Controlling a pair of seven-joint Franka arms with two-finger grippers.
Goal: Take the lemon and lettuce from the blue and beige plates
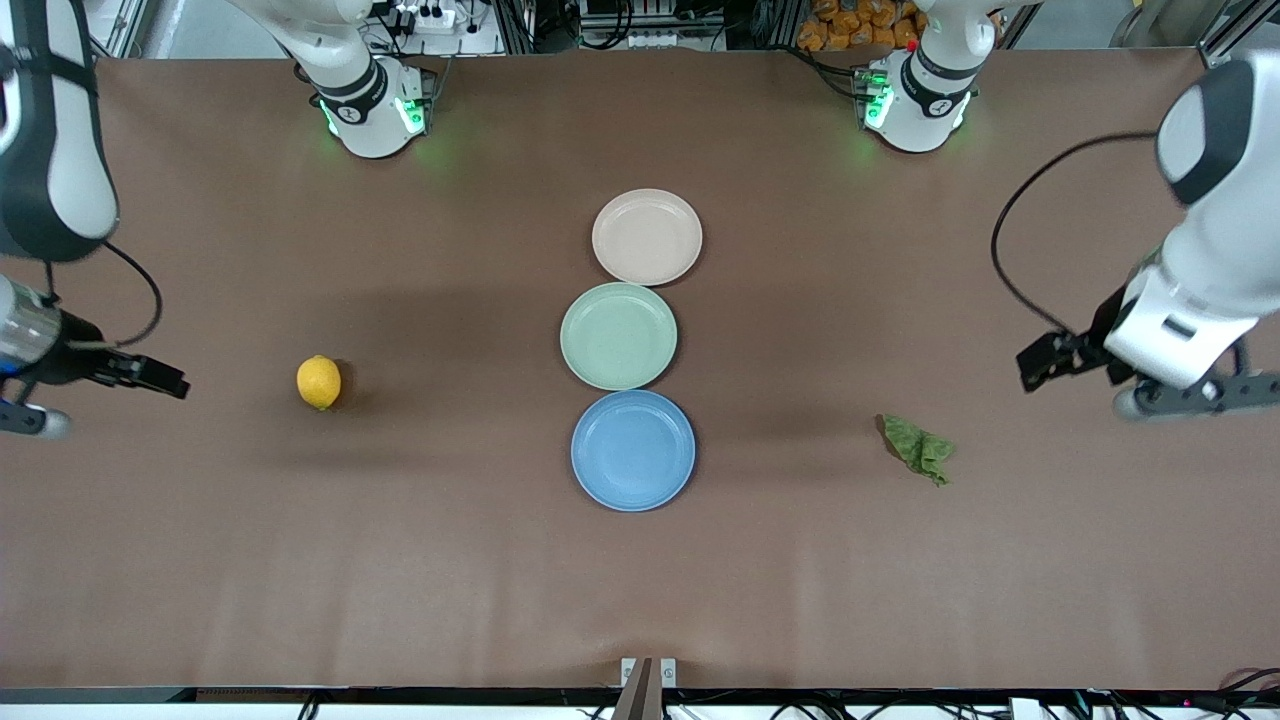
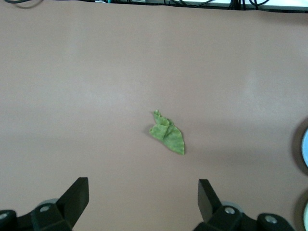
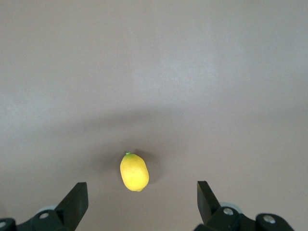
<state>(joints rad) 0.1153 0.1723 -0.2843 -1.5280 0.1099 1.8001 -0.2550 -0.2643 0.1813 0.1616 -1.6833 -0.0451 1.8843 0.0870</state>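
Yellow oval lemon [image 1: 319, 382] and crumpled green lettuce leaf [image 1: 918, 449] are lying on my brown table [image 1: 400, 560]; right gripper [image 3: 139, 204] and left gripper [image 2: 142, 202] are hovering, fingers wide, empty.

A green plate [image 1: 618, 335] sits in the middle of the brown counter [image 1: 420, 560], empty, its rim touching or very nearly touching the neighbours on either side of it in the row. The counter itself is covered in a plain brown sheet with faint creases and soft shadows across it. Past the counter's top edge there is a white power strip [image 1: 425, 14] with plugs in it, and a heap of orange packets [image 1: 855, 25] farther along toward the left arm's end. At the counter's near edge, in the middle, a small metal bracket [image 1: 648, 672] is fixed. Loose cables [image 1: 1250, 682] trail along that same edge.
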